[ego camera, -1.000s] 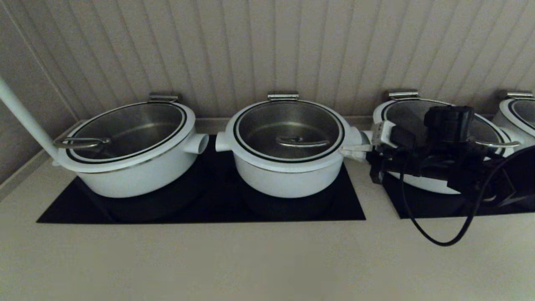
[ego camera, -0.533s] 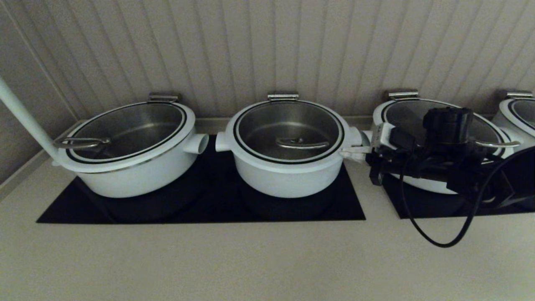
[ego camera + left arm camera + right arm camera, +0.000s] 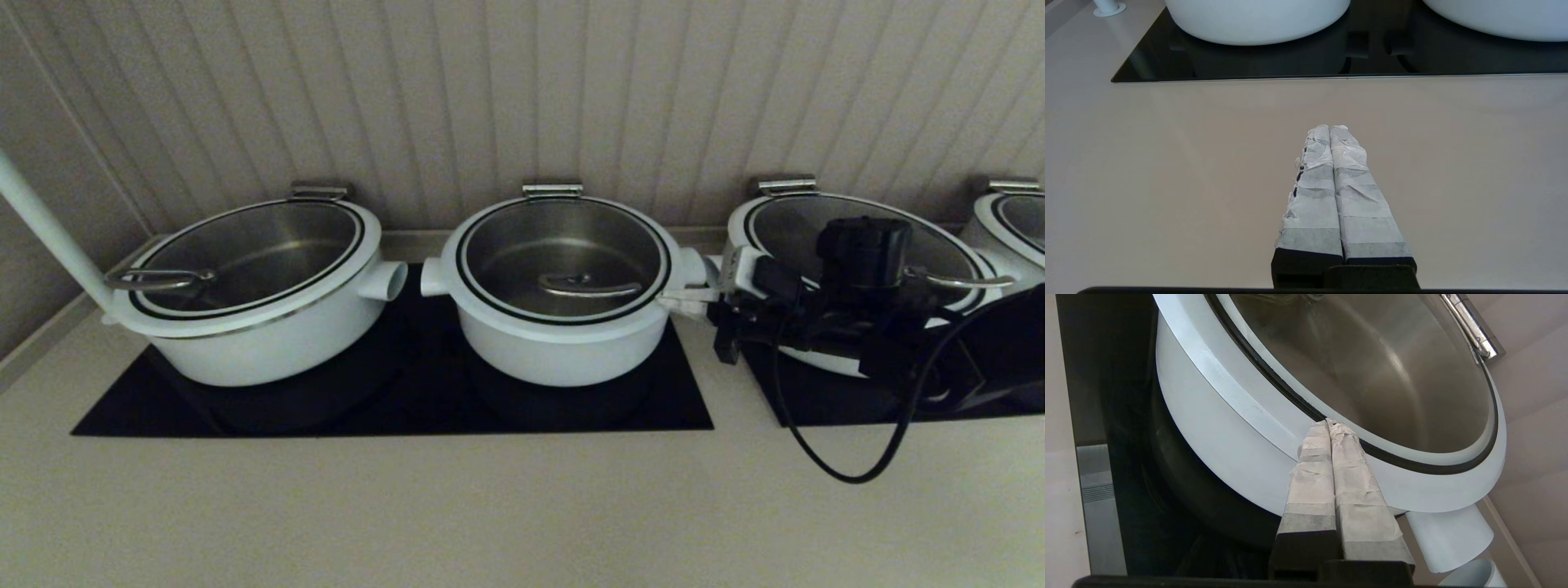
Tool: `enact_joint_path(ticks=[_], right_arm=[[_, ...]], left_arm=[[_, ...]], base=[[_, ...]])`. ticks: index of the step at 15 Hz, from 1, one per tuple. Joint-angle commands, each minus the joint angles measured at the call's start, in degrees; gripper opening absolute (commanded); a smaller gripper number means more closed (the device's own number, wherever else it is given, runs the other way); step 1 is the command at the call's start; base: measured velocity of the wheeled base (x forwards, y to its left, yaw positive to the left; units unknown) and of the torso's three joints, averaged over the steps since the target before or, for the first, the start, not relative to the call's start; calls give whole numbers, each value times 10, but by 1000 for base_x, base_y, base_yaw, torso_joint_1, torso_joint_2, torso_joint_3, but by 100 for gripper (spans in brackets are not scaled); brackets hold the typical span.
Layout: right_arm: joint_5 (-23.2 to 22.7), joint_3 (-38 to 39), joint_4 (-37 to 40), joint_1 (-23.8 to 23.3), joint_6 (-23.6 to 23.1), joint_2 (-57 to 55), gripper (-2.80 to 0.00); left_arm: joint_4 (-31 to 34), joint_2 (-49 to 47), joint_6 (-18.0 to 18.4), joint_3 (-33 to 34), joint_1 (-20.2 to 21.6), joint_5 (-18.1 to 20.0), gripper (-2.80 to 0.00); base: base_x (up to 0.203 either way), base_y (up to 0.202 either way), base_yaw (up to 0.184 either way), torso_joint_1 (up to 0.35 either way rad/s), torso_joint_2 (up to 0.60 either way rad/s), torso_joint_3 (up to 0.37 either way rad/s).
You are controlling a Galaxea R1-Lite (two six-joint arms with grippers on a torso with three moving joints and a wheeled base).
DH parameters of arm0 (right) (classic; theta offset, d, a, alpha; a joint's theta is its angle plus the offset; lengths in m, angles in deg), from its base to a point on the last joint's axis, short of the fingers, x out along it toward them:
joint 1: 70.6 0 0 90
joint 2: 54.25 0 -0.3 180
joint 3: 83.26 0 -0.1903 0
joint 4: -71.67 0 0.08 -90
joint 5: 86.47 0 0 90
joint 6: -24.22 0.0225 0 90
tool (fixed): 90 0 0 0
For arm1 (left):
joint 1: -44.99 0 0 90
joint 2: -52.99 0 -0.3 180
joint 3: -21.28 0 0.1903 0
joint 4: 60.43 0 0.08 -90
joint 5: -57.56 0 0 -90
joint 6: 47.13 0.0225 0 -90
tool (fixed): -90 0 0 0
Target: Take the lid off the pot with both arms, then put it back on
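On the far left a wide pot (image 3: 253,286) sits on the black plate (image 3: 392,400), with its own lid on. The left gripper (image 3: 1331,130) is low over the bare counter (image 3: 1167,163), well away from the pots. Its two wrapped fingers (image 3: 1312,192) are pressed tight together and hold nothing.

In the middle sits the pot (image 3: 563,327), the small deep one. The lid (image 3: 563,249) lies flat on it, with its steel handle (image 3: 589,286) in the centre. Nothing grips that handle.

To the right is the right gripper (image 3: 1329,424). Its fingers (image 3: 1353,482) are squeezed shut too, with nothing between them. Their tips rest at the white rim of the lid, by the thin black ring, on the pot's right side. Behind the arm stands another wide pot (image 3: 816,229).

What has changed: in the last second the right arm slid a little to the left and dipped a little, so its tips are now closer in at the rim. The lid looks just as flat as it did a second ago, and the pot has not moved.

I think the lid is either just back down or not yet lifted, and I cannot tell which. The left arm would have to come over before both can lift
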Motion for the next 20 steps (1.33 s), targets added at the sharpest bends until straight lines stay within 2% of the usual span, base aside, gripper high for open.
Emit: enact_joint_path(ticks=[1,9,15,18,20], right_arm=[[-2,0,-1,1,-3,-9,-280],[0,0,7,-4,1,14,-280],[19,-7,44,-28,38,93,-280],[69,-8,68,-41,96,154,-280],[155,-8,93,-45,157,205,-280]], left_arm=[[0,0,0,0,0,0,-280],[0,0,0,0,0,0,-280],[0,0,0,0,0,0,-280],[0,0,0,0,0,0,-280],[-1,0,0,0,0,0,-280]], base=[[0,0,0,0,0,0],[0,0,0,0,0,0],[0,0,0,0,0,0],[0,0,0,0,0,0],[0,0,0,0,0,0]])
